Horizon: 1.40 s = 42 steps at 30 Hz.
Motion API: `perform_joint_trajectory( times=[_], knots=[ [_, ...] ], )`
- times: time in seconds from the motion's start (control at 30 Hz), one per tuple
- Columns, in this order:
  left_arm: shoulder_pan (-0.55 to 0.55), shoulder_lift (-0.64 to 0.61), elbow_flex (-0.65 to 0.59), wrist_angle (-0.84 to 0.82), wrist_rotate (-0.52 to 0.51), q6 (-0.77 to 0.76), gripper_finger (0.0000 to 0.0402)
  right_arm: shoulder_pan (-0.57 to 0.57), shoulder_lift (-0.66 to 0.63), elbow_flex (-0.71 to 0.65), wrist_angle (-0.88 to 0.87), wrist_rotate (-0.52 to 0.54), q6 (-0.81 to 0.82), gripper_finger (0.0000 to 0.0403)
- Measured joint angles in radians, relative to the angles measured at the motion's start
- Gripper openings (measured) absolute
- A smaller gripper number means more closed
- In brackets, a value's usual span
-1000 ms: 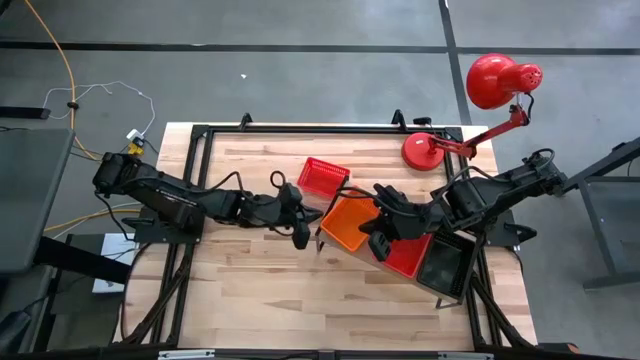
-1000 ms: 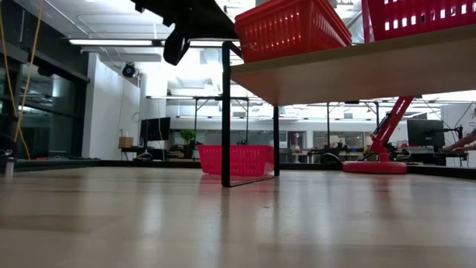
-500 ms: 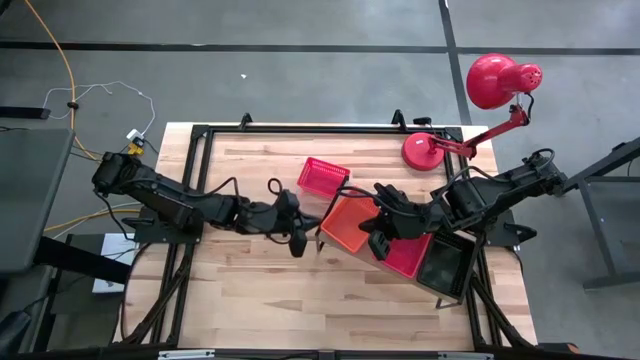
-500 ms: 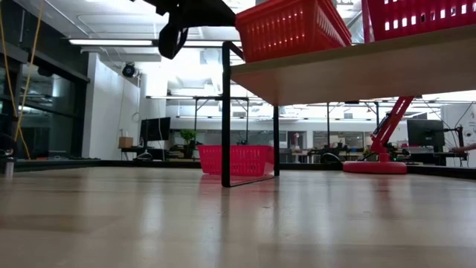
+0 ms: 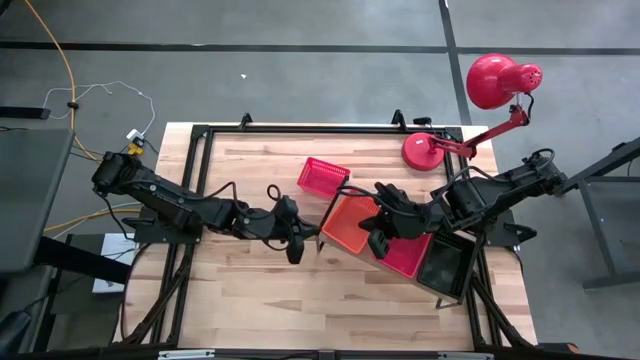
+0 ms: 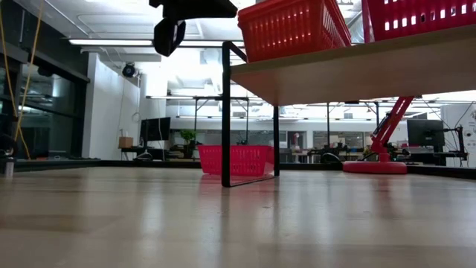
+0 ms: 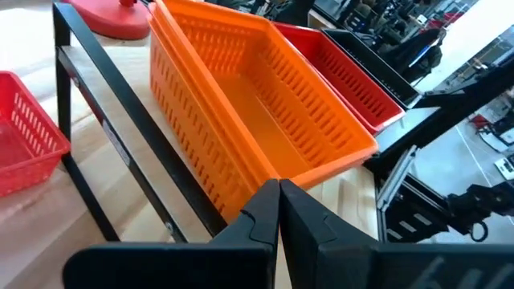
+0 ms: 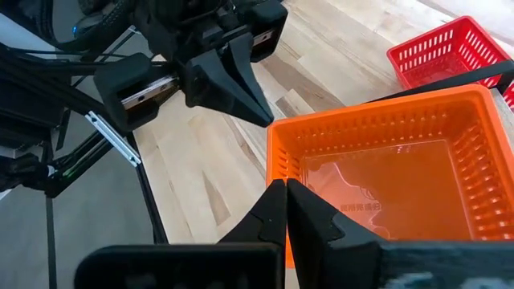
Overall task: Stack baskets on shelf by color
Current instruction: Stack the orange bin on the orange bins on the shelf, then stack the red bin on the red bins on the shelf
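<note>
Baskets sit in a row on the shelf, right of centre in the high view: two nested orange baskets at the bracket end, a red one beside them, then a black one. A second red basket lies apart on the table, just above and left of the orange ones. So the red pair looks unstacked, and that job seems left to do. The left claw hangs closed and empty, just left of the orange baskets. The right claw hovers over the orange baskets' right edge, closed too, holding nothing.
</note>
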Motion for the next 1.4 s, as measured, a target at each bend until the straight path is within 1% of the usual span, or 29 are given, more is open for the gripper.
perform_joint_trajectory(
  times=[0.13, 0.27, 0.37, 0.43, 0.53, 0.6, 0.63, 0.73, 0.77, 0.83, 0.9, 1.0, 1.13, 1.2, 1.3, 1.4],
  knots=[
    [0.000, 0.000, -0.001, 0.024, 0.004, -0.001, 0.0000, 0.000, 0.000, 0.000, 0.000, 0.000, 0.000, 0.0000],
    [0.000, 0.000, -0.001, 0.097, 0.038, -0.001, 0.0000, 0.000, 0.000, 0.000, 0.000, 0.000, 0.002, 0.0000],
    [0.000, -0.001, 0.004, 0.095, 0.061, 0.032, 0.0000, 0.000, 0.000, 0.000, 0.000, 0.000, 0.005, 0.0000],
    [0.008, -0.027, 0.022, 0.017, 0.064, 0.084, 0.0000, 0.000, 0.000, 0.000, 0.000, 0.000, 0.008, 0.0000],
    [0.043, -0.076, 0.093, -0.132, 0.053, 0.179, 0.0000, 0.000, -0.001, 0.000, 0.002, 0.000, 0.008, 0.0000],
    [0.075, -0.109, 0.138, -0.299, 0.014, 0.251, 0.0000, 0.000, -0.003, 0.000, 0.008, 0.005, 0.008, 0.0000],
    [0.091, -0.113, 0.162, -0.349, -0.012, 0.278, 0.0000, 0.000, -0.004, 0.000, 0.010, 0.006, 0.008, 0.0000],
    [0.157, -0.136, 0.198, -0.516, -0.103, 0.329, 0.0001, 0.000, -0.006, 0.000, 0.010, 0.015, 0.008, 0.0000],
    [0.185, -0.136, 0.202, -0.531, -0.115, 0.333, 0.0003, 0.000, -0.006, 0.000, 0.010, 0.022, 0.008, 0.0000],
    [0.255, -0.134, 0.201, -0.586, -0.103, 0.341, 0.0011, 0.000, -0.006, 0.000, 0.010, 0.030, 0.008, 0.0000],
    [0.329, -0.109, 0.198, -0.604, -0.045, 0.340, 0.0026, 0.000, -0.006, 0.000, 0.010, 0.038, 0.008, 0.0000],
    [0.429, -0.053, 0.176, -0.615, 0.039, 0.316, 0.0060, 0.000, -0.006, 0.000, 0.010, 0.053, 0.010, 0.0000],
    [0.526, 0.044, 0.175, -0.604, 0.061, 0.229, 0.0119, 0.000, -0.006, 0.000, 0.010, 0.070, 0.012, 0.0000],
    [0.562, 0.089, 0.174, -0.584, 0.082, 0.200, 0.0148, 0.000, -0.006, 0.000, 0.009, 0.074, 0.029, 0.0000],
    [0.609, 0.155, 0.175, -0.549, 0.158, 0.192, 0.0186, 0.000, -0.006, 0.000, 0.008, 0.084, 0.035, 0.0000],
    [0.632, 0.223, 0.175, -0.512, 0.220, 0.176, 0.0213, 0.000, -0.006, 0.000, 0.008, 0.091, 0.053, 0.0000]
  ],
)
